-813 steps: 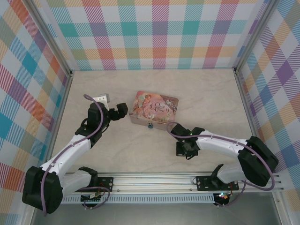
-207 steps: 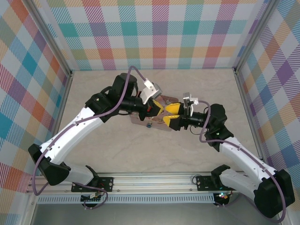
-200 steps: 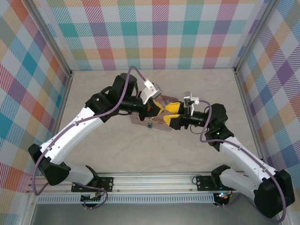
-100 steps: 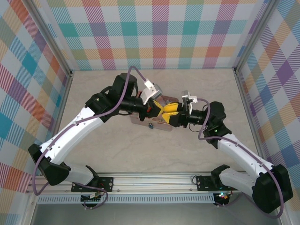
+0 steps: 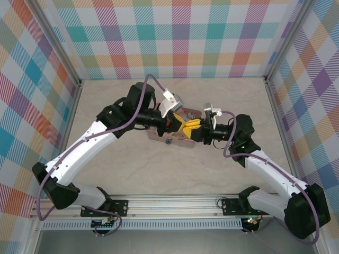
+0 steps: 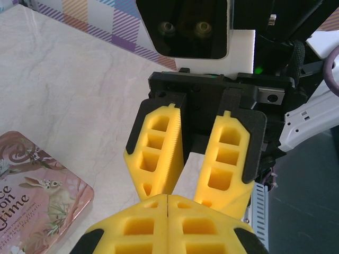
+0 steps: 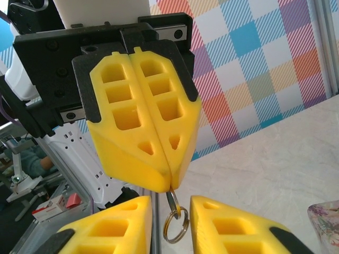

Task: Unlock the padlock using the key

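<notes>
A thin silver metal key ring (image 7: 175, 225), seemingly light and slippery, dangles bottom-centre from the left gripper (image 7: 170, 185) clamped on it; the parted right gripper (image 6: 184, 191) should pinch its flat faces.

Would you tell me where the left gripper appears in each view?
Top external: left gripper at centre, above the tin.
Left wrist: its shut fingers, bottom centre.
Right wrist: its shut fingers, upper centre, key ring hanging below.
Shared landmark: the tin, lower left in left wrist, bottom-right corner in right wrist.
</notes>
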